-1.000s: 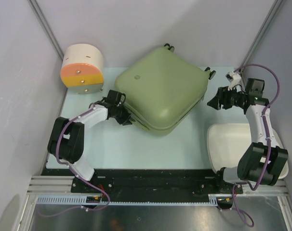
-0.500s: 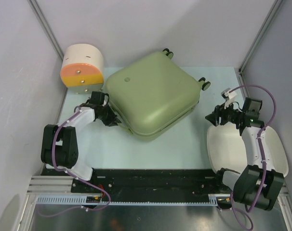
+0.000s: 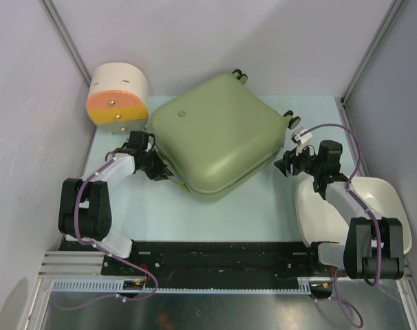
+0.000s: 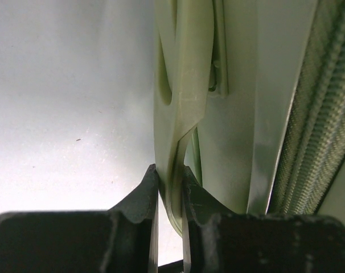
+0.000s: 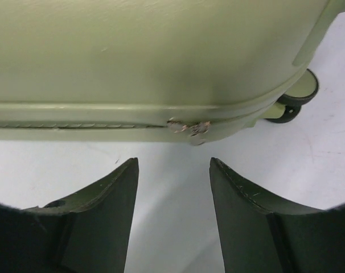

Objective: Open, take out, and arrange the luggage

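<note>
Olive luggage lies between left pincer, clamping its handle, and wide right pincer.

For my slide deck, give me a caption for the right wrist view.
Open right claw lined up with the zip pull on the closed luggage.

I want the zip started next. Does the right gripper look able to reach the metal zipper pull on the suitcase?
Probably yes. The right gripper is open and faces the zipper pull on the seam of the suitcase, with only bare table between them.
</note>
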Controlling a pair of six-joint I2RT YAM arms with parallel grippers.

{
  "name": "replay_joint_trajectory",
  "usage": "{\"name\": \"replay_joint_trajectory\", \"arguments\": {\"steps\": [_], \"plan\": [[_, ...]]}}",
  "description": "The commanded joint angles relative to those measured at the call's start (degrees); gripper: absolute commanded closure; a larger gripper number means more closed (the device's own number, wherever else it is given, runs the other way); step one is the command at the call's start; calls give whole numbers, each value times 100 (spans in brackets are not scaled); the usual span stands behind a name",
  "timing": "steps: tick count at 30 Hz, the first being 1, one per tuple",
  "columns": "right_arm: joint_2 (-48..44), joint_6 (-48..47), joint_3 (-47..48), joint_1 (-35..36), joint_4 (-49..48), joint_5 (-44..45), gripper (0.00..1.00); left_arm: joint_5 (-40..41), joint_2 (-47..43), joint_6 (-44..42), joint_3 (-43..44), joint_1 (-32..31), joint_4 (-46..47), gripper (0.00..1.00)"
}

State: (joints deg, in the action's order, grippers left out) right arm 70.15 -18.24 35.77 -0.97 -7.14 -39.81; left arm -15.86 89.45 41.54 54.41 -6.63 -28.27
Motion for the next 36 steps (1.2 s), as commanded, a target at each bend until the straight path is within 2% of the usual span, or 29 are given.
{"name": "replay_joint_trajectory", "arguments": {"steps": [1, 7, 8, 10, 17, 23, 28, 36], "plan": [[367, 443, -9, 282, -1447, 712, 42, -93, -341, -507, -115, 145, -442, 100], [763, 286, -35, 642, -1765, 975, 51, -155, -349, -480, -168, 154, -434, 100], [798, 225, -61, 642, -1834, 1080, 57, -146, -341, -489, -177, 154, -442, 100], [851, 102, -79, 651, -1861, 1151, 62, -137, -341, -489, -168, 162, -442, 100], [974, -241, -114, 467, -1923, 1274, 100, -163, -376, -638, -185, 224, -442, 100], [825, -92, -114, 133, -1871, 1056, 100, -181, -525, -761, -299, 338, -442, 100], [597, -118, -149, 141, -1572, 730, 100, -216, -622, -832, -414, 435, -451, 100], [-229, -426, -500, 159, -807, 343, 100, -330, -920, -1173, -642, 785, -706, 100]]}}
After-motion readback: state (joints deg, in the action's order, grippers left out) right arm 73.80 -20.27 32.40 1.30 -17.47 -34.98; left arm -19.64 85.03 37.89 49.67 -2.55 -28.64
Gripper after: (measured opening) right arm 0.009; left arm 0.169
